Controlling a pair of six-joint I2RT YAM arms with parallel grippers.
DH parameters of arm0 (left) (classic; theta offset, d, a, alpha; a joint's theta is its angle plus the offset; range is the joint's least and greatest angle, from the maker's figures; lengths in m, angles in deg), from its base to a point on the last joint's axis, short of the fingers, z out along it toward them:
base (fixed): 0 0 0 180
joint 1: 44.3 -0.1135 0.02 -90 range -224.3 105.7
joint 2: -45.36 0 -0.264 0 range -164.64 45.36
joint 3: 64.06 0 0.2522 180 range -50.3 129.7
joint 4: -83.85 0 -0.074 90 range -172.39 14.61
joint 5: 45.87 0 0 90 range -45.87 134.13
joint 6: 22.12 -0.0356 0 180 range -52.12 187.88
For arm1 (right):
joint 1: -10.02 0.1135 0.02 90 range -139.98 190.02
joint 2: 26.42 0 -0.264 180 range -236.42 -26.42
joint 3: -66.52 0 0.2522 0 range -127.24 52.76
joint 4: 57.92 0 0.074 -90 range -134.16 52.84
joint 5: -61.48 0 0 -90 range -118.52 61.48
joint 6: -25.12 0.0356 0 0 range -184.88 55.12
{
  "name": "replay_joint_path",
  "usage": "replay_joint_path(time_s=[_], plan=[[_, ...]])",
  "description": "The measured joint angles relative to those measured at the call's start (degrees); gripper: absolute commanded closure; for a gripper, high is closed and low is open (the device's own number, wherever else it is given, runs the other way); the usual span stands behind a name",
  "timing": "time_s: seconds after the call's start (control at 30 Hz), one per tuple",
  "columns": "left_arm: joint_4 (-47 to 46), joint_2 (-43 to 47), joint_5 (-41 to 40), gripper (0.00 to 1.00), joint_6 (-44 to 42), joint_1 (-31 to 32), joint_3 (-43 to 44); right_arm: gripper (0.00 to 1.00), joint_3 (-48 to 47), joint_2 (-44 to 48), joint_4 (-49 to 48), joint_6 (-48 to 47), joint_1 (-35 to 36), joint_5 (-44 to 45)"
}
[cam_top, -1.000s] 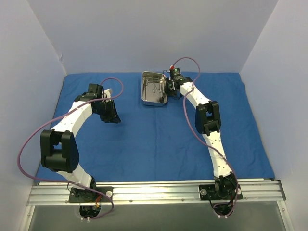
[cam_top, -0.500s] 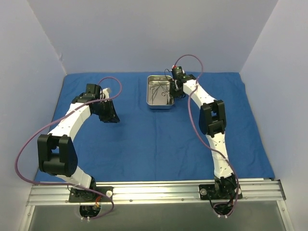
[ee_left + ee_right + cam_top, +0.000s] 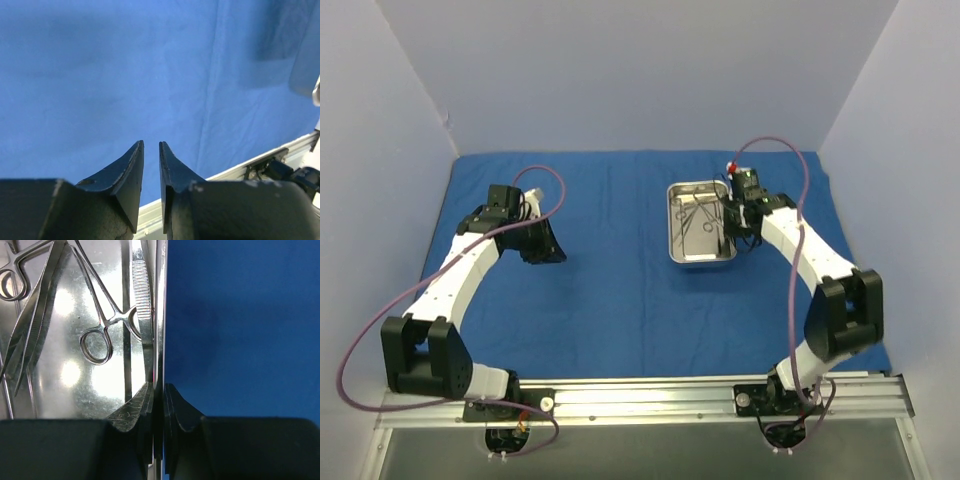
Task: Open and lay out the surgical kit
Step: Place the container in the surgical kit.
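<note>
The deep-blue drape (image 3: 620,290) of the surgical kit lies spread flat over the table. Above it, right of centre, hangs the shiny steel tray (image 3: 700,250) with several thin ring-handled instruments (image 3: 698,212) inside. My right gripper (image 3: 731,213) is shut on the tray's right rim; the right wrist view shows the rim pinched between the fingers (image 3: 159,387), with the instruments (image 3: 100,335) lying on the tray floor (image 3: 65,375). My left gripper (image 3: 548,250) hovers over bare drape (image 3: 125,65) at the left, its jaws (image 3: 151,145) a narrow gap apart with nothing between them.
An aluminium rail (image 3: 640,395) carrying both arm bases runs along the near edge, also seen in the left wrist view (image 3: 260,160). Pale walls close in the back and both sides. Purple cables (image 3: 780,145) loop above each arm.
The right arm has carried the tray from the back middle to the right and nearer, setting it level. The left arm has drawn slightly back to the left.
</note>
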Motion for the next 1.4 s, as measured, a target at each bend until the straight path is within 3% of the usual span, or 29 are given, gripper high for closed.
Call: replay_joint_path(time_s=[0.2,0.63,0.9,1.07,1.17,1.2,1.4], plan=[[1.0,6.8,0.8,0.72,2.2,1.0,-3.3,1.0,11.1,9.7,-0.3,-2.9,-1.4,-1.6],[5.0,21.2,-0.1,0.72,9.0,5.5,-7.4,1.0,16.5,8.5,-3.3,-10.5,-2.9,4.9],[6.6,20.4,-0.6,0.71,8.9,5.7,-7.2,1.0,17.3,6.2,-6.0,-13.1,-3.3,9.3],[6.6,17.5,-1.1,0.69,5.0,5.7,-7.2,0.86,17.2,2.8,-6.7,-13.2,-3.3,12.2],[6.3,16.5,-1.3,0.69,3.5,5.7,-7.2,0.69,16.1,0.1,-6.6,-12.9,-3.3,14.8],[5.9,16.1,-1.2,0.69,3.3,5.7,-7.2,0.57,16.0,-0.6,-6.6,-12.7,-3.3,15.7],[4.9,13.5,0.2,0.69,1.1,5.7,-7.1,0.39,13.6,0.4,-2.5,-8.9,-3.4,20.5]])
